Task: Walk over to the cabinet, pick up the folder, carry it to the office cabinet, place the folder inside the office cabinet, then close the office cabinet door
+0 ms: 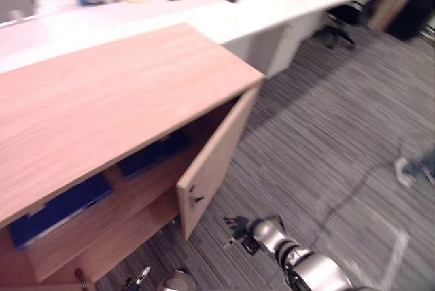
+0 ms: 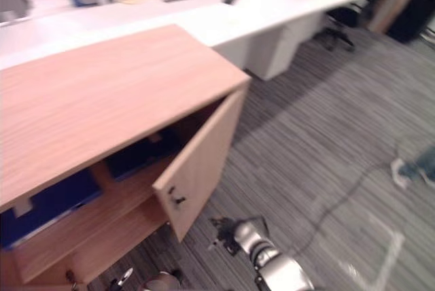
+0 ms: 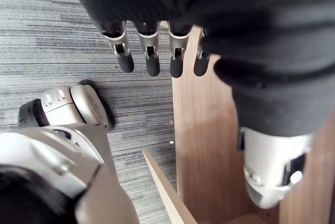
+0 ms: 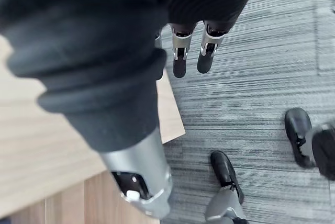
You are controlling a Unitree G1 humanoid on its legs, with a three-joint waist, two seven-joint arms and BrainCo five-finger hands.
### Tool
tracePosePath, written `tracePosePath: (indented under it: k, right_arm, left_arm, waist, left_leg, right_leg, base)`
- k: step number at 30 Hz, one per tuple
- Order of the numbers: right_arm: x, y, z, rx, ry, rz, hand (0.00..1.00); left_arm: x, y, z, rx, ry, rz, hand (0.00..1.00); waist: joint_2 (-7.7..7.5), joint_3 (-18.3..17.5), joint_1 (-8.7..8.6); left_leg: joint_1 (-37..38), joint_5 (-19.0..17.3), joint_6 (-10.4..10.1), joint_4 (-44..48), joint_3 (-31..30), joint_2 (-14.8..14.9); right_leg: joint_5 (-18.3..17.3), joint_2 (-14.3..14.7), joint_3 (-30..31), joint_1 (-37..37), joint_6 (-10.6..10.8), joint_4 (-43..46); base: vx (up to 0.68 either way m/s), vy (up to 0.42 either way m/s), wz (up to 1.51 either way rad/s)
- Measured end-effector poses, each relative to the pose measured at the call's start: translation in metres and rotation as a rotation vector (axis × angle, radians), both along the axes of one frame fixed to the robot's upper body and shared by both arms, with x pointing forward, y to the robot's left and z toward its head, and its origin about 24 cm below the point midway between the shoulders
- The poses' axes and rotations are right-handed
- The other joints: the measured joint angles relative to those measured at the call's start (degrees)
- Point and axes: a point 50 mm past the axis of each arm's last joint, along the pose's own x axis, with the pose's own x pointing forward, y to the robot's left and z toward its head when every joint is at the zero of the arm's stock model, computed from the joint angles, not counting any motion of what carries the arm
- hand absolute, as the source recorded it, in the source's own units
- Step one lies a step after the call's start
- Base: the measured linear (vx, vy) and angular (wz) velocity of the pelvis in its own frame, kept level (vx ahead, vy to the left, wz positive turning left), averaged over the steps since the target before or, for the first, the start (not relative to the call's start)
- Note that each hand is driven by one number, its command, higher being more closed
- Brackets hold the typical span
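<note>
A low wooden office cabinet (image 1: 115,94) stands before me with its right door (image 1: 214,162) swung open; the door has a small dark handle (image 1: 197,199). On the upper shelf inside lie dark blue folders, one (image 1: 61,206) at the left and another (image 1: 153,155) further right. My right hand (image 1: 238,226) hangs low over the carpet just right of the open door. Its fingers (image 4: 191,56) are straight and hold nothing. My left hand (image 1: 139,279) is low by the cabinet's front, fingers (image 3: 152,59) straight and empty above a wooden panel (image 3: 204,145).
A long white desk (image 1: 224,12) with small items runs behind the cabinet. A dark office chair (image 1: 340,22) stands at the far right. A person's shoe (image 1: 414,168) is on the grey striped carpet (image 1: 326,134) at the right edge.
</note>
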Motion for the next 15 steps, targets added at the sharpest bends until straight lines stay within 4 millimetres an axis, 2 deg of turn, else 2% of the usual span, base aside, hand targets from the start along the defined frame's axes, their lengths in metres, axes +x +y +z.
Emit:
tracePosePath:
  k: [1, 3, 4, 5, 7, 8, 9, 10, 11, 12, 13, 15]
  right_arm:
    - [-0.023, -0.014, -0.012, 0.016, 0.058, -0.184, 0.0]
    - [-0.046, -0.023, -0.022, 0.025, 0.124, -0.308, 0.0]
    - [-0.063, -0.028, -0.028, 0.029, 0.171, -0.384, 0.0]
    - [-0.079, -0.032, -0.033, 0.026, 0.215, -0.432, 0.0]
    - [-0.088, -0.037, -0.035, 0.027, 0.225, -0.483, 0.0]
    - [-0.09, -0.038, -0.035, 0.025, 0.227, -0.491, 0.0]
    - [-0.094, -0.04, -0.036, 0.028, 0.237, -0.525, 0.0]
    - [-0.095, -0.043, -0.036, 0.025, 0.237, -0.539, 0.0]
    - [-0.093, -0.045, -0.036, 0.027, 0.231, -0.548, 0.0]
    - [-0.09, -0.046, -0.034, 0.033, 0.216, -0.557, 0.0]
    - [-0.089, -0.045, -0.034, 0.036, 0.212, -0.556, 0.0]
    - [-0.09, -0.046, -0.034, 0.04, 0.214, -0.571, 0.0]
  left_arm:
    - [0.012, -0.001, 0.003, 0.023, -0.017, -0.075, 0.0]
    - [0.023, -0.002, 0.005, 0.037, -0.037, -0.12, 0.0]
    - [0.031, -0.003, 0.008, 0.046, -0.055, -0.147, 0.0]
    - [0.038, -0.005, 0.009, 0.054, -0.069, -0.174, 0.0]
    - [0.041, -0.007, 0.011, 0.067, -0.07, -0.209, 0.0]
    - [0.042, -0.007, 0.011, 0.07, -0.067, -0.222, 0.0]
    - [0.043, -0.008, 0.011, 0.072, -0.07, -0.227, 0.0]
    - [0.042, -0.016, 0.01, 0.053, -0.07, -0.224, 0.0]
    - [0.04, -0.019, 0.009, 0.046, -0.066, -0.218, 0.0]
    - [0.035, -0.02, 0.008, 0.038, -0.057, -0.203, 0.0]
    - [0.033, -0.019, 0.007, 0.035, -0.056, -0.179, 0.0]
    - [0.032, -0.018, 0.007, 0.027, -0.06, -0.152, 0.0]
  waist:
    - [0.06, 0.0, -0.76]
    - [0.26, 0.0, -1.37]
    - [0.76, 0.2, -2.42]
    - [1.13, 0.3, -3.09]
    - [0.62, 0.0, -3.66]
    - [0.35, -0.2, -3.85]
    - [-0.03, -0.8, -3.67]
    - [2.04, -1.3, -4.06]
    - [2.83, -1.7, -4.44]
    - [3.65, -1.8, -5.11]
    - [3.5, -1.8, -5.57]
    - [3.2, -1.8, -5.75]
  left_leg:
    - [-1.0, 0.1, -0.2, 1.1, -4.6, -1.7]
    - [-2.0, 0.6, -1.0, 2.5, -9.5, -3.3]
    - [-2.7, 0.7, -1.2, 3.4, -13.4, -4.0]
    - [-2.7, 0.5, -2.0, 4.4, -16.0, -4.2]
    - [-2.8, -0.7, -3.9, 6.2, -17.8, -5.4]
    - [-2.9, -1.2, -4.6, 6.7, -18.2, -5.9]
    - [-3.3, -2.7, -5.3, 7.6, -18.3, -6.1]
    - [-4.5, -4.6, -5.7, 9.7, -17.9, -4.1]
    - [-4.9, -5.0, -5.8, 10.2, -16.9, -3.1]
    - [-4.9, -5.4, -6.4, 10.4, -15.3, -0.8]
    - [-4.8, -5.6, -6.9, 10.1, -14.2, 1.3]
    - [-4.8, -5.0, -8.0, 8.9, -12.9, 3.1]
  right_leg:
    - [-1.6, -0.7, 7.5, -0.2, 1.9, -0.5]
    - [-2.3, -1.3, 12.3, 0.0, 3.1, -2.5]
    - [-2.6, -1.4, 13.9, 0.7, 3.6, -4.6]
    - [-2.6, -1.2, 13.9, 1.8, 3.8, -6.7]
    - [-2.3, -1.4, 13.5, 3.2, 4.1, -10.7]
    - [-1.0, -1.4, 13.5, 3.5, 4.3, -11.8]
    - [-1.3, -1.6, 12.4, 4.0, 6.9, -12.3]
    - [-1.6, 0.6, 11.7, 4.2, 6.8, -13.3]
    - [-1.7, 1.6, 11.4, 4.1, 6.2, -13.5]
    - [-1.9, 3.7, 10.7, 4.5, 5.2, -13.8]
    - [-2.0, 5.5, 10.1, 5.1, 4.4, -14.1]
    - [-2.3, 7.1, 9.2, 5.4, 3.5, -14.1]
  base:
    - [0.1, 0.077, 1.65]
    - [0.1, -0.012, 1.61]
    - [0.12, -0.149, 1.74]
    - [0.11, -0.191, 1.45]
    - [0.11, -0.312, 0.85]
    - [0.1, -0.366, 0.56]
    - [0.06, -0.247, 0.25]
    - [0.04, -0.224, 0.11]
    - [0.01, -0.197, 0.01]
    - [-0.02, -0.23, 0.08]
    - [-0.01, -0.234, 0.09]
    - [-0.02, -0.19, 0.17]
